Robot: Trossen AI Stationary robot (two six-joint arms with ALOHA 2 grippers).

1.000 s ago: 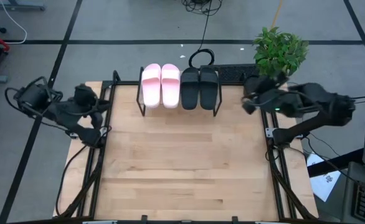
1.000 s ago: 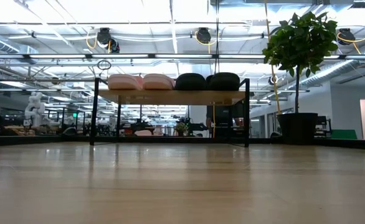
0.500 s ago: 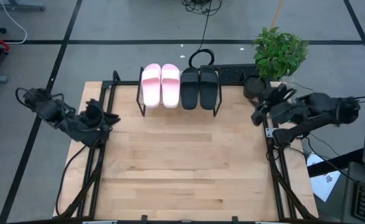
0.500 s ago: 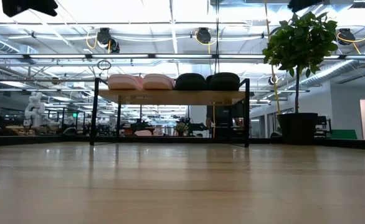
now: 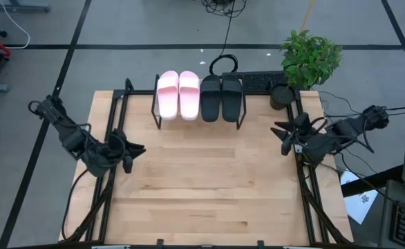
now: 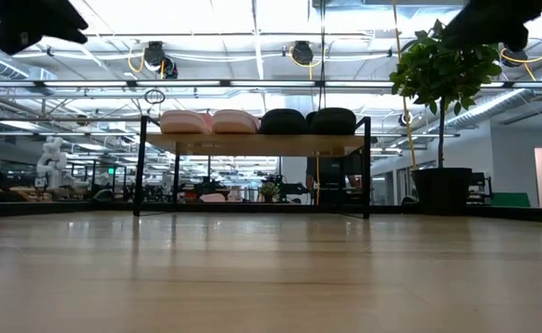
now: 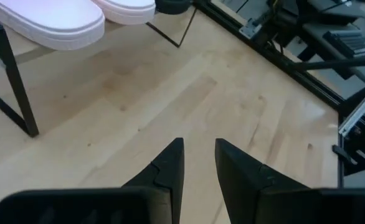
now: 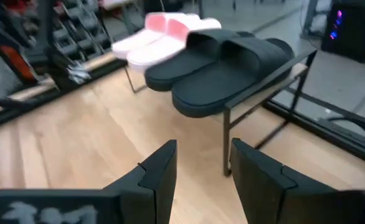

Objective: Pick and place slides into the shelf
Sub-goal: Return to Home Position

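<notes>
All the slides lie side by side on the shelf (image 6: 252,143) at the table's far edge, soles resting on its top board: the pale pink pair (image 5: 178,95) on the left, the black pair (image 5: 221,97) on the right. My left gripper (image 5: 135,158) hovers open over the table's left edge and holds nothing. In its wrist view the left gripper (image 7: 199,144) faces bare tabletop, with the pink slides (image 7: 58,22) at the upper left. My right gripper (image 5: 280,138) hovers open over the right edge. In its own view the right gripper (image 8: 204,146) faces the black slides (image 8: 226,65).
A potted plant (image 5: 309,59) and a dark keyboard (image 5: 261,81) stand at the far right corner, beside the shelf. Black frame rails (image 5: 112,180) run along both sides of the table. The wooden tabletop (image 5: 202,187) stretches in front of the shelf.
Both arms have swung toward the table's near edge. The left gripper still reaches over the left edge, the right gripper over the right edge. In the low view both arms have come into the upper corners. The slides have stayed put.
</notes>
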